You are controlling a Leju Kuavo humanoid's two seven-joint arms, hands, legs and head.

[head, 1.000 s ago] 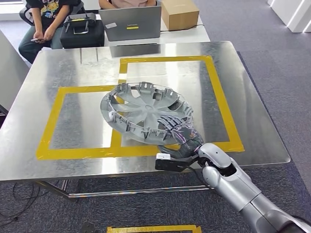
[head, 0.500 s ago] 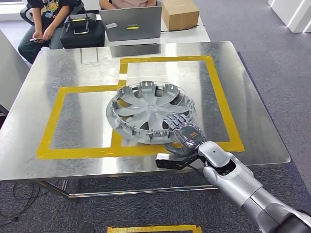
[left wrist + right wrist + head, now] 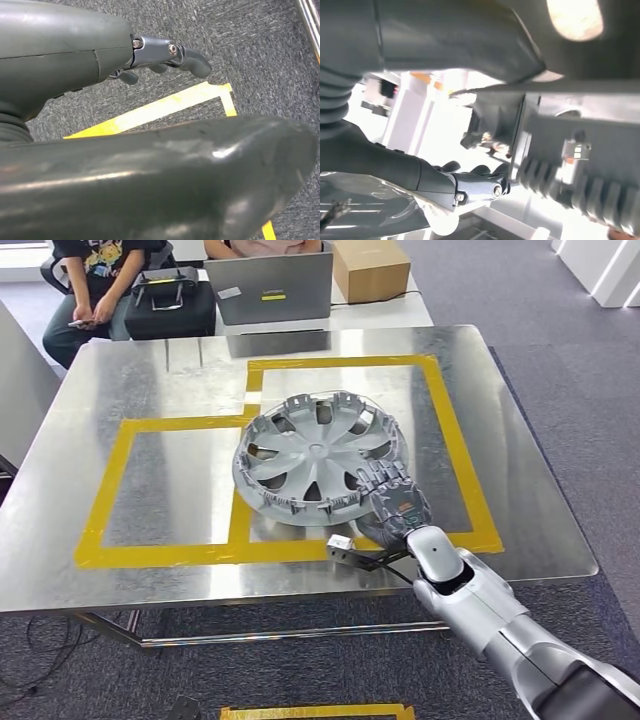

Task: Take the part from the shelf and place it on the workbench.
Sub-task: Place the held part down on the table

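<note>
In your head view, the right robot hand point(image 3: 392, 505) sits just right of the frame's centre, its fingers gripping the near right rim of the hubcap point(image 3: 321, 455). The hubcap is tilted, spokes up, over the middle of the metal tabletop point(image 3: 151, 490), straddling the yellow tape point(image 3: 113, 470) where the two marked rectangles meet. You cannot tell whether its far edge touches the surface. At the top of the frame a laptop point(image 3: 268, 285), a cardboard box point(image 3: 370, 268) and a black case point(image 3: 167, 302) stand on a further table, with a seated person point(image 3: 90, 285) at the upper left.

In your left wrist view, the left robot hand point(image 3: 166, 52) hangs over grey carpet point(image 3: 264, 60) in the upper half, fingers loosely curled and holding nothing (yellow floor tape point(image 3: 158, 107) crosses beneath it).

In your right wrist view, the right robot hand's dark fingers point(image 3: 478, 187) press against the ribbed grey edge of the hubcap point(image 3: 576, 150) at lower right.
</note>
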